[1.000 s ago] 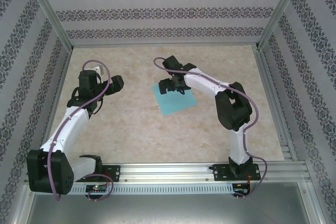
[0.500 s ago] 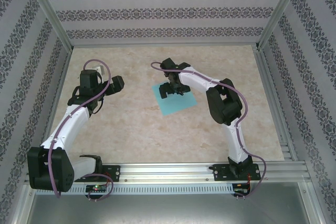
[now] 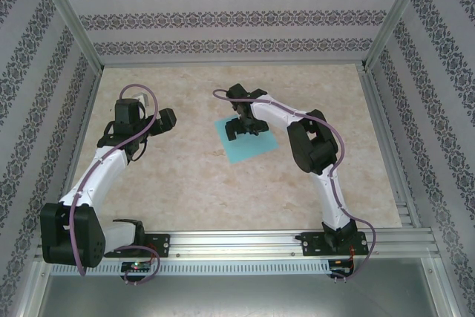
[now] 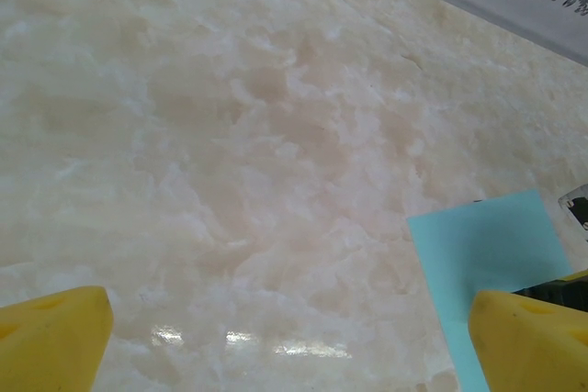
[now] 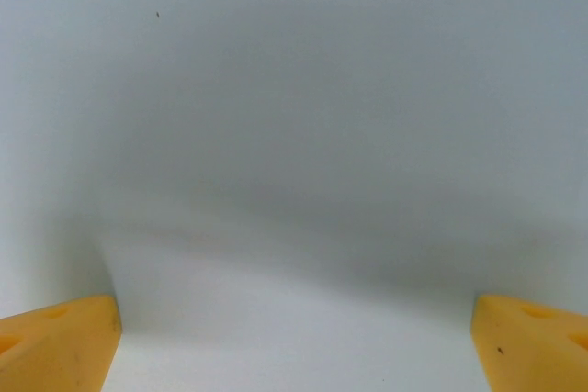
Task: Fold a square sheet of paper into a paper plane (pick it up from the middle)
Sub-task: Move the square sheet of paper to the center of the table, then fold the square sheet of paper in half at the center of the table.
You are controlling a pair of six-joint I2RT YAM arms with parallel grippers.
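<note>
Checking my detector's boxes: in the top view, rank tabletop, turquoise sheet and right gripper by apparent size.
Largest to smallest:
1. tabletop
2. square sheet of paper, partly covered
3. right gripper, smaller though nearer the camera

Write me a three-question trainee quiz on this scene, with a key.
1. Fill in: the jaws of the left tool stand ___.
2. Which tool hangs over the square sheet of paper? A) the left tool B) the right tool C) both
3. True or false: the sheet is already folded into a dart.
Key: 1 open; 2 B; 3 false.
</note>
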